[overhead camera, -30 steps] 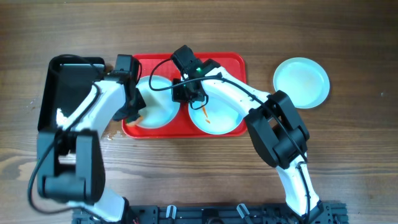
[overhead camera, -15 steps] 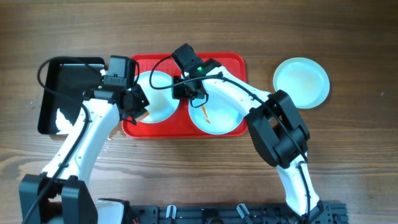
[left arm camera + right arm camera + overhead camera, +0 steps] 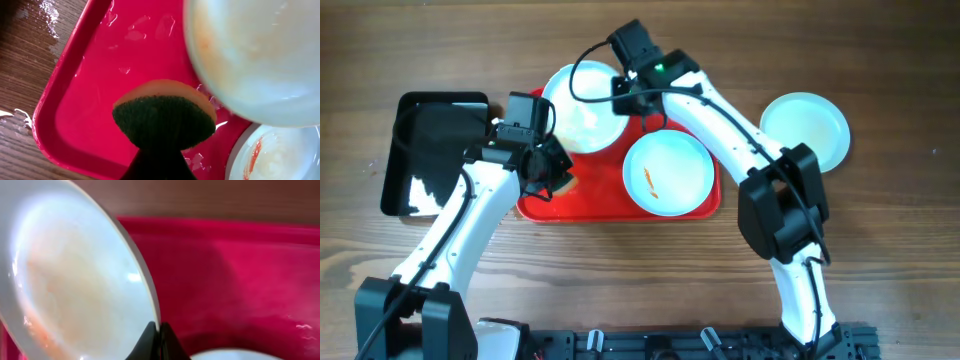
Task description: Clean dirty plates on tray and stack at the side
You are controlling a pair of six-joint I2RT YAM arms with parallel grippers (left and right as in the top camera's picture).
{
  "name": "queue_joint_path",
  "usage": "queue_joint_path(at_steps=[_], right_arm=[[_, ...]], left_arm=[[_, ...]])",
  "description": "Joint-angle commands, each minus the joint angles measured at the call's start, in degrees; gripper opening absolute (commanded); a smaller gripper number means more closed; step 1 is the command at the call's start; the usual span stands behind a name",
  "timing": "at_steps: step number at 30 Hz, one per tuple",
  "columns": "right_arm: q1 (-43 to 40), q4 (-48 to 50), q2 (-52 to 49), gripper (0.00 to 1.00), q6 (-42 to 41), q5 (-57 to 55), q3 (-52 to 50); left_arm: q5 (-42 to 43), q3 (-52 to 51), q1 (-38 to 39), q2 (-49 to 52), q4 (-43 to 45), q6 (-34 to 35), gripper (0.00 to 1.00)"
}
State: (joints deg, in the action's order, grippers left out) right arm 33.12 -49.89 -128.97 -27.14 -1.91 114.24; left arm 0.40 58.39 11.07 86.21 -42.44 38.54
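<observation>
The right gripper (image 3: pixel 623 95), jaws clamped on the rim, has lifted the left plate (image 3: pixel 582 110) off the tray (image 3: pixel 550 208) and holds it tilted above the tray's back edge. The left gripper (image 3: pixel 555 175), jaws clamped on a sponge (image 3: pixel 164 117), hovers below, so scrubbing looks next.

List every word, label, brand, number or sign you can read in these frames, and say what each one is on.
No readable text in any view.
The lifted plate, the plate on the tray and the plate on the table are plain.
The tray, black bin and sponge carry no print.
The green light on the right arm is a lamp, not a sign.
</observation>
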Motion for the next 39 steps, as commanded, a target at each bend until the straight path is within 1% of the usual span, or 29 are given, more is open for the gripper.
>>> queue_joint_path(at_steps=[1, 3, 6, 9, 13, 22, 26, 27, 30, 35, 39], right_arm=[[0.0, -5.2, 2.4, 0.04, 3.9, -17.0, 5.6], [0.0, -9.3, 2.5, 0.04, 6.3, -20.3, 7.5], [0.2, -14.1, 2.7, 0.04, 6.6, -28.7, 7.6], [0.3, -15.7, 2.7, 0.04, 9.4, -29.7, 7.6], [0.8, -17.2, 2.7, 0.04, 9.4, -36.2, 7.6], [5.4, -17.5, 2.8, 0.04, 9.4, -51.6, 7.6], [8.9, -16.2, 2.8, 0.04, 9.4, -59.5, 7.6], [9.7, -15.3, 2.8, 0.04, 10.7, -61.1, 7.6], [11.1, -13.3, 2.8, 0.04, 13.6, -63.2, 7.6], [12.4, -12.6, 2.8, 0.04, 13.7, -65.2, 7.6], [12.3, -12.5, 2.8, 0.04, 13.7, -67.0, 7.6]], left_arm=[[0.6, -0.3, 1.8, -0.3, 0.6, 1.2, 0.04], [0.4, -0.3, 2.9, -0.3, 1.8, 1.1, 0.04], [-1.9, -0.3, 4.1, -0.1, 2.7, 1.1, 0.04], [-2.0, -0.3, 4.7, 0.1, 3.7, 1.1, 0.04], [-2.0, -0.3, 5.0, 0.6, 4.5, 1.1, 0.04], [-2.0, -0.3, 5.0, 0.9, 5.2, 1.1, 0.04], [-2.0, -0.3, 5.0, 0.9, 5.2, 1.1, 0.04], [-2.0, -0.3, 5.0, 0.9, 5.2, 1.1, 0.04], [-2.6, -0.3, 5.0, 0.9, 5.2, 1.1, 0.04], [-3.4, -0.3, 5.0, 0.9, 5.1, 0.9, 0.04], [-7.6, -0.3, 4.9, 0.9, 3.2, 1.0, 0.04]])
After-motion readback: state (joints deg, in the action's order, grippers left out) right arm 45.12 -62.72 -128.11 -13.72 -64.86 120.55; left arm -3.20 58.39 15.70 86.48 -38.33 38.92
